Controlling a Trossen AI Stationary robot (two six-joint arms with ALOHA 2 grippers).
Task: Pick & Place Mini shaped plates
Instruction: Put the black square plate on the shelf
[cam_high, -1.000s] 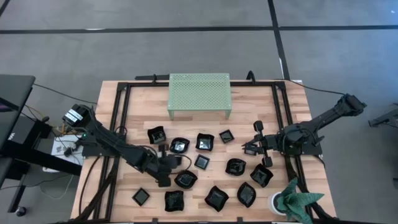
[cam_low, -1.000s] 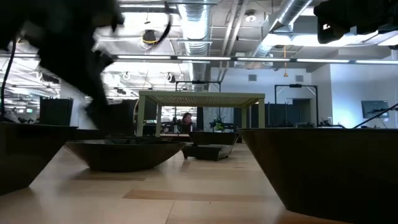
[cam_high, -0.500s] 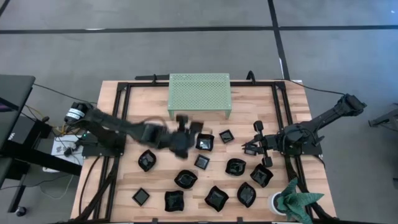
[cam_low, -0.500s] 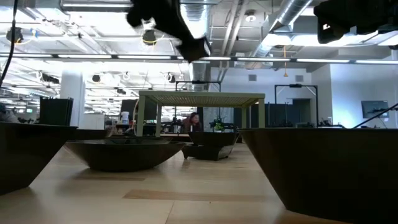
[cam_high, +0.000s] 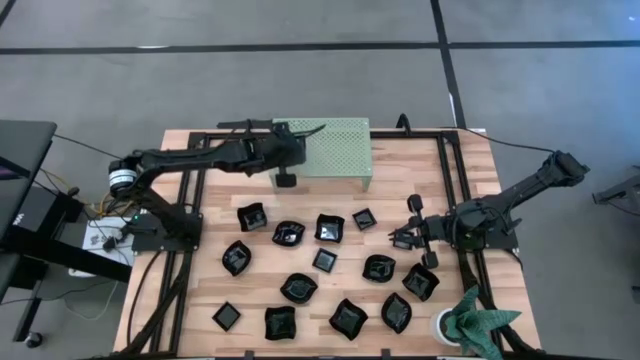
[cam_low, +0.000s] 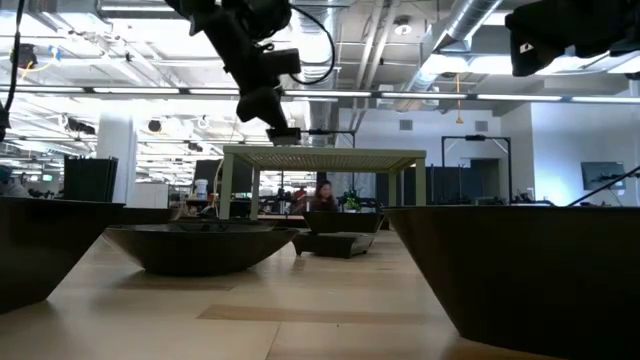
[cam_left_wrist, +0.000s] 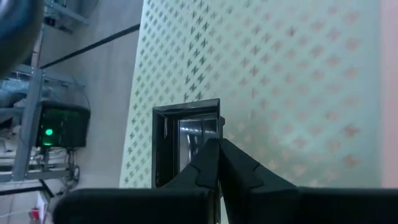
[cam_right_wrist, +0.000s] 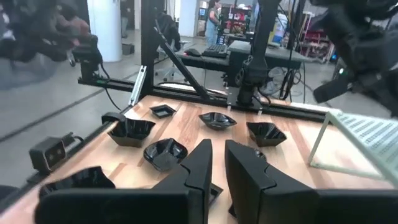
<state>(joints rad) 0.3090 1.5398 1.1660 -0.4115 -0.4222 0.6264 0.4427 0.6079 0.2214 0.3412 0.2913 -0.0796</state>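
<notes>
Wooden table (cam_high: 470, 165) fills the overhead picture, with a pale green perforated stand (cam_high: 335, 145) at its far edge and black mini plates (cam_high: 330, 262) scattered over the near half. Reaching across from the left, the left gripper (cam_high: 287, 152) sits over the stand's left end, its fingers pinched onto the rim of a small square plate (cam_left_wrist: 186, 146) that lies against the stand's top. That plate is partly hidden behind the fingers. On the right, the right gripper (cam_high: 400, 238) waits well above the table and the plates, its fingers a narrow gap apart and holding nothing.
</notes>
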